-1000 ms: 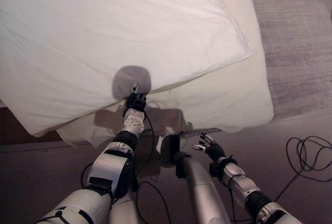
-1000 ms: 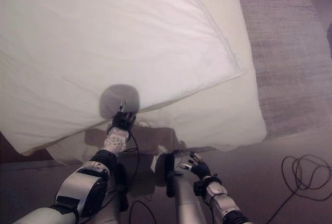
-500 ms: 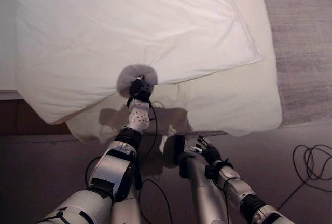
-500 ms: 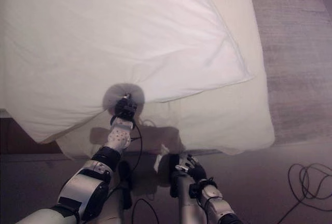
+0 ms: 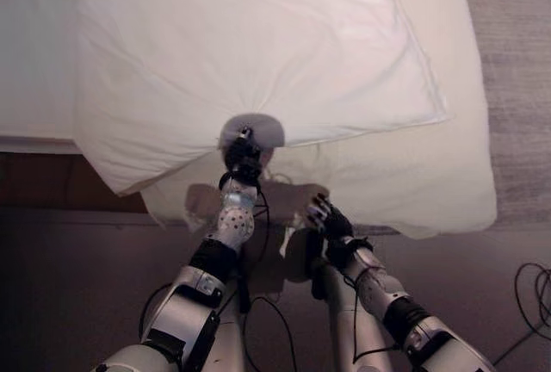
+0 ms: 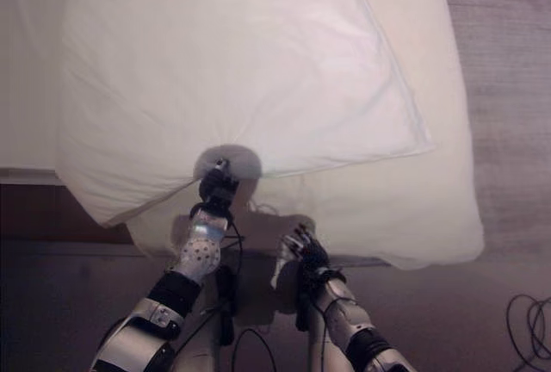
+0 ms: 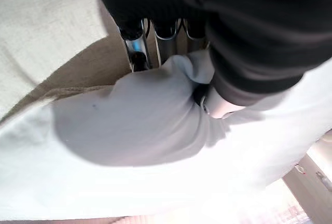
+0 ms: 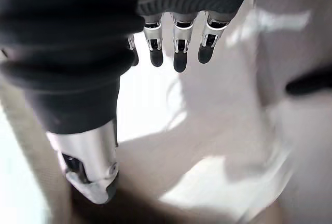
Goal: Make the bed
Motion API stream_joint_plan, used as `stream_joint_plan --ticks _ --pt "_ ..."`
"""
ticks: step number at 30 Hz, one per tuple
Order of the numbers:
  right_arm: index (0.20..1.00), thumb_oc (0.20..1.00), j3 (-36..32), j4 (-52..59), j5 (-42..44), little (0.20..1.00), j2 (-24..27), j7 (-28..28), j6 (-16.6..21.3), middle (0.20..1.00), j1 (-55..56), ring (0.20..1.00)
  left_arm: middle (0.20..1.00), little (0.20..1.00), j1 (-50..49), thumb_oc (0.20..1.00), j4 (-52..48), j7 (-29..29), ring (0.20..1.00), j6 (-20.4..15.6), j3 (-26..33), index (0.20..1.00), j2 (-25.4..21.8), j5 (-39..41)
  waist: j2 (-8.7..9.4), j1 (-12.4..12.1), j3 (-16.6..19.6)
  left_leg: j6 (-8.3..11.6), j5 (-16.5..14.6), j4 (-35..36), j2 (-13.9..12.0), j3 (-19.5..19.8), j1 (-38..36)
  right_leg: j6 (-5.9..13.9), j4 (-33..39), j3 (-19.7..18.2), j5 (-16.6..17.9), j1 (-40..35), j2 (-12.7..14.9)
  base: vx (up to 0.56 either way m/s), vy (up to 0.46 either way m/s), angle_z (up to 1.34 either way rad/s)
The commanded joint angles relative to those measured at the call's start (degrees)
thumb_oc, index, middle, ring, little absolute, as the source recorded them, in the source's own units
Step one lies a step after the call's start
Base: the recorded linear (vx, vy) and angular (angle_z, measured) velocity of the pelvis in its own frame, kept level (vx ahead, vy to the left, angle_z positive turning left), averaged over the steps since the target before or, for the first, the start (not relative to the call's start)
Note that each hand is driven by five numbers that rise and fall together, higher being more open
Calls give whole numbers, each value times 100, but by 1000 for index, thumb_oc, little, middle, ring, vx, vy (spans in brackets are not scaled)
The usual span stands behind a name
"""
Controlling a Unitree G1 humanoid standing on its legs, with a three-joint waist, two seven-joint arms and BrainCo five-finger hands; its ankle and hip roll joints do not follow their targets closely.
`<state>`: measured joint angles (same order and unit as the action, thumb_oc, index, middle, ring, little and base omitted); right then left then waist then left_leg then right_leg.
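Observation:
A large white pillow (image 5: 250,53) lies across the cream bed sheet (image 5: 405,174) at the bed's near corner. My left hand (image 5: 244,155) is at the pillow's near edge, and the cloth puckers around it. In the left wrist view its fingers (image 7: 155,37) and thumb are curled into a bunched fold of the pillow cloth (image 7: 140,115). My right hand (image 5: 327,217) hangs just below the bed's near edge, fingers relaxed and spread, holding nothing. The right wrist view has its fingers (image 8: 176,47) straight over pale cloth.
A dark wooden bed frame (image 5: 43,182) runs below the mattress on the left. A grey rug (image 5: 516,62) lies to the right of the bed. The dark floor (image 5: 86,286) spreads beneath me.
The whole view has shifted, so the camera moved. My left hand went from just under the pillow's edge to gripping it. My right hand moved level toward the bed's edge.

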<state>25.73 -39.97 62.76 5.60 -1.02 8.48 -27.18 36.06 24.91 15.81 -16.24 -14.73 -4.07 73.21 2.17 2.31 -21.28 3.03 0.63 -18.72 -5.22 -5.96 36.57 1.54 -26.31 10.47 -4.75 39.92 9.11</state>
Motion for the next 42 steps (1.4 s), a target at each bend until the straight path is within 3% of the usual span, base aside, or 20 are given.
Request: stream_joint_plan --ticks 1,6,12,23,31,38,42 --pt "1000 1000 101 216 974 1000 -267 -390 135 1000 -204 1000 200 200 -5 200 -774 -364 200 -296 -321 200 265 -22 -249 -56 88 -80 -124 -82 24 143 107 518 817 -66 619 -367 21 -6 -7 24" --pt "1000 1000 -170 203 2329 1000 -683 -606 97 1000 -906 1000 200 200 -42 200 -1074 -376 200 -467 -427 200 435 86 -337 -303 -11 -88 -121 -106 164 287 181 510 763 90 547 -416 111 6 1 18" --pt "1000 1000 -429 616 2858 1000 -848 -445 440 1000 -1223 1000 200 200 -163 200 -1442 -287 200 -450 -426 200 235 -99 -437 -446 -84 -110 -93 -102 265 391 306 505 727 150 514 -338 152 5 21 16" --pt "1000 1000 -706 1670 3112 1000 -711 -406 912 1000 -899 1000 200 200 -728 200 -1835 -125 200 -354 -91 200 -171 -399 -452 -466 -49 -164 -107 -86 316 412 392 516 620 172 480 -178 212 10 17 7" --pt "1000 1000 -705 1835 2937 1000 -576 -404 893 1000 -615 1000 200 200 -921 200 -1978 -107 200 -341 41 200 -224 -508 -429 -409 -15 -160 -105 -101 301 408 424 515 575 158 475 -110 210 0 0 0" --pt "1000 1000 -1173 1898 2992 1000 -511 -411 1120 1000 -562 1000 200 200 -1123 200 -2076 -74 200 -472 345 200 -262 -633 -446 -364 26 -176 -113 -63 269 364 412 534 568 130 455 -67 197 7 -5 -3" --pt "1000 1000 -1439 1988 2936 1000 -375 -221 1268 1000 -594 1000 200 200 -1194 200 -2202 265 200 -669 657 200 -314 -856 -448 -357 32 -190 -135 -99 258 363 442 530 543 123 443 -25 196 0 0 0"
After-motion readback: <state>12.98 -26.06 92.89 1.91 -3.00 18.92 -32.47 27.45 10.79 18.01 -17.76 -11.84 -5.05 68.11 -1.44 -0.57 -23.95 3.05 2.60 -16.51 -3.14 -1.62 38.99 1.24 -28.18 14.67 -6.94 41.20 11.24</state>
